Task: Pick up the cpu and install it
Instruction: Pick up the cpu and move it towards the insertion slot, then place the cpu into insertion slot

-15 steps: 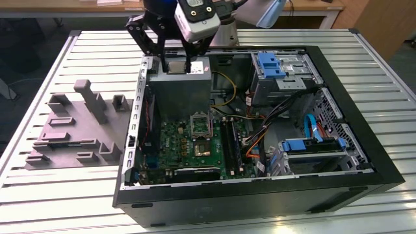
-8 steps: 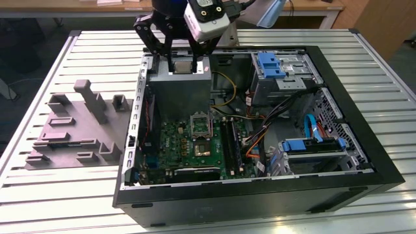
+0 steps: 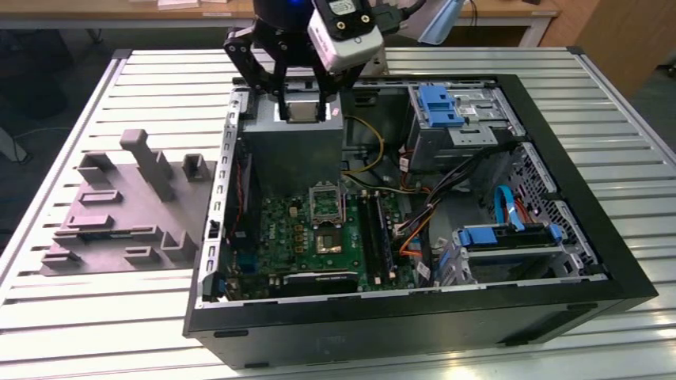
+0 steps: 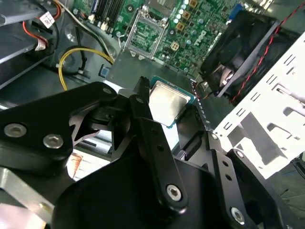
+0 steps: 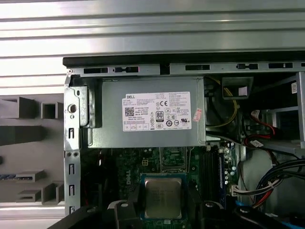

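- Far on the exterior view's left: grey block of holders [image 3: 116, 206] parked on the slatted table [image 3: 106, 317], well apart from the action.
- Moving right, into the open computer case [image 3: 423, 324]: claw [image 3: 302, 101] up high over the grey metal box [image 3: 290, 154].
- Closed down on the cpu [image 3: 301, 112], pinching it by two opposite edges. Nothing else in the grip.
- In the first wrist view, cpu [image 5: 163, 196] lying flat and level, silvery top up, dark rim showing on the free sides.
- Down on the green board [image 3: 285, 229], open socket [image 3: 325, 202] with its frame lifted, apart from the cpu and lower than it.
- Reads as the carry toward the socket. Best done dead level, with no more squeeze than needed and well clear of the box's edge.
- Worth squaring the cpu's corners to the socket frame [image 5: 172, 160] early, judging by the first wrist view.
- Further right: yellow wire [image 3: 370, 146], then blue drive brackets [image 3: 438, 103] and a tangle of cables [image 3: 444, 206], all near the path. Best kept out of.
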